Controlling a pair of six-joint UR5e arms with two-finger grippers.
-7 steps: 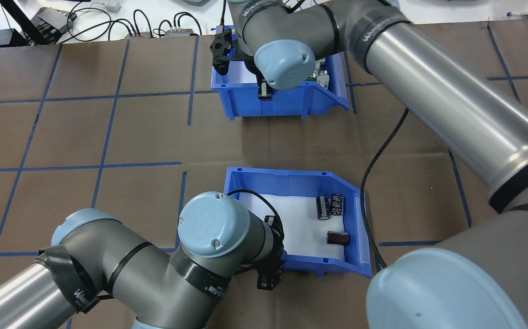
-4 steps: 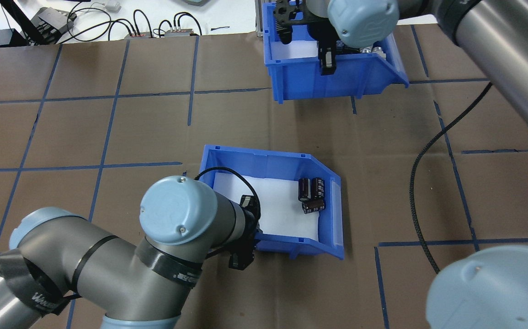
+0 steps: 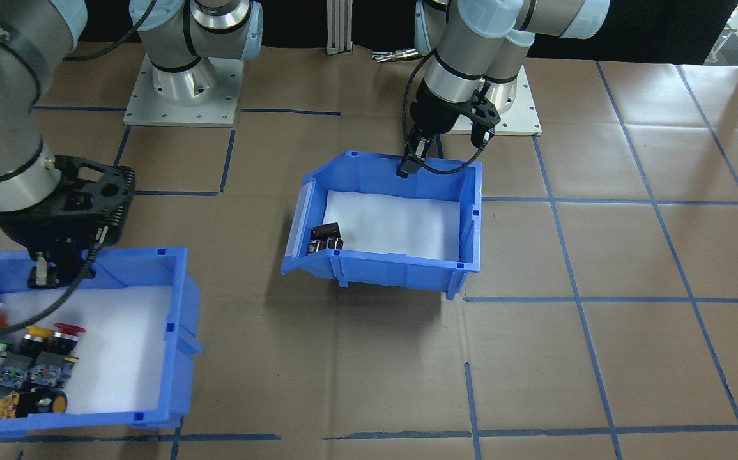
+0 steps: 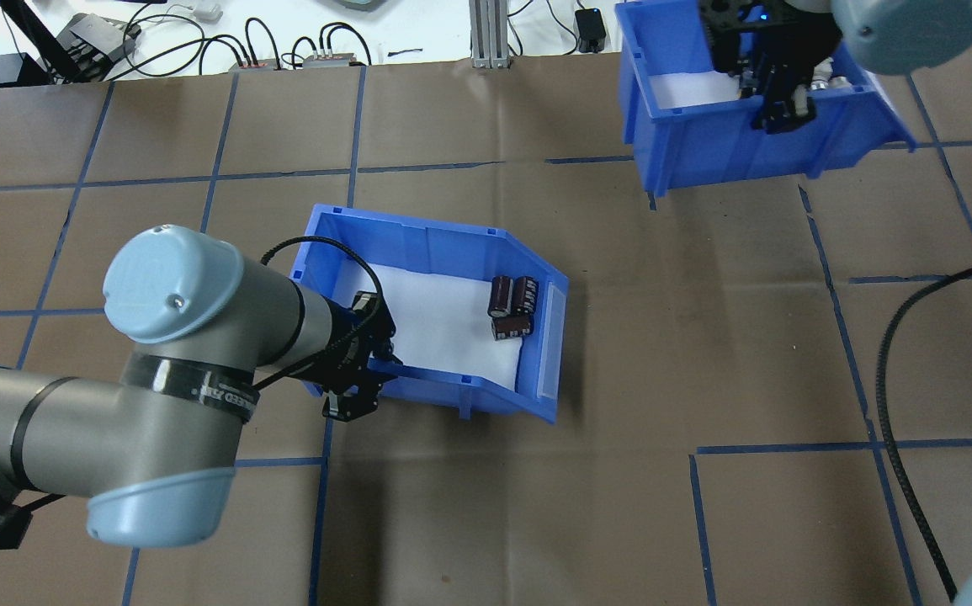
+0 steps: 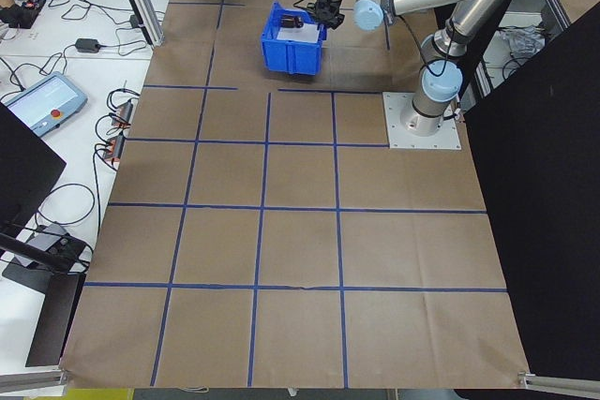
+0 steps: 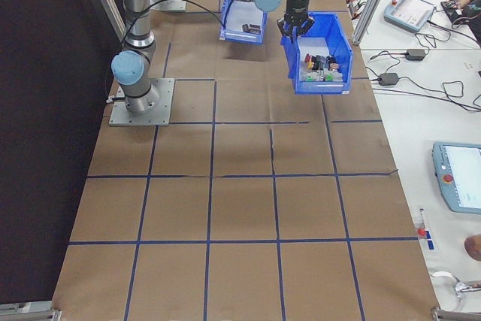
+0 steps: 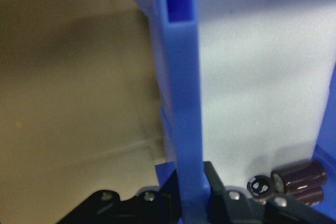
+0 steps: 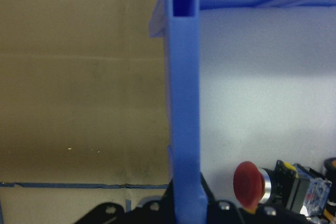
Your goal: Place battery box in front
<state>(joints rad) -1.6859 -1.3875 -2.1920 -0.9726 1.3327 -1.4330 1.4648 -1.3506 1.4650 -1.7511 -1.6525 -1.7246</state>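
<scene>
The battery box [image 4: 418, 236] is a blue bin with a white liner, mid-table, its sloped open front facing the overhead view's right. Dark batteries [image 4: 511, 308] lie bunched at that open end. My left gripper [image 4: 359, 370] is shut on the box's wall [image 7: 181, 103], one finger on each side. A shadow under the box [image 3: 400, 271] suggests it hangs just above the table. My right gripper [image 4: 776, 101] is shut on the wall [image 8: 184, 103] of a second blue bin [image 4: 721, 160] at the far right, which holds red and yellow push-button switches [image 3: 30, 364].
Cables and small devices [image 4: 98, 38] lie beyond the table's far edge, beside an aluminium post [image 4: 483, 34]. A black cable [image 4: 881, 379] from the right arm trails over the table's right side. Blue tape lines grid the brown table cover.
My left gripper has carried the battery box leftward and away from the robot, turning it a little. My right gripper has carried the switch bin right, toward the far edge.
</scene>
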